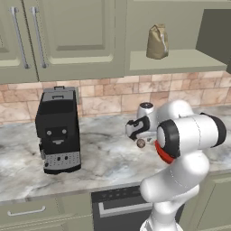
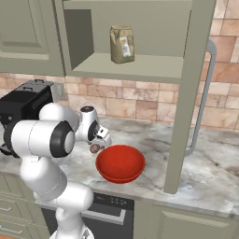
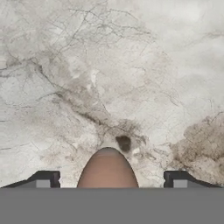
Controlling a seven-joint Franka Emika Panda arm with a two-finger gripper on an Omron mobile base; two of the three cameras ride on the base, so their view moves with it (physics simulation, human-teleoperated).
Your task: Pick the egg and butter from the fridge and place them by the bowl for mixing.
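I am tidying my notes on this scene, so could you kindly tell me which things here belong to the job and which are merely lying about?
Belonging to the job:
egg
bowl
pincer, open around the egg

Lying about:
coffee machine
paper bag on the shelf

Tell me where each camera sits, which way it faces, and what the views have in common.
Left base view: behind the arm's left, facing the counter and coffee machine; arm lower right.
Right base view: behind its right, facing the red bowl and shelf bag; arm lower left.
Hand view: looks down at the counter; open gripper straddles the egg.
Shared: the egg beside the bowl.
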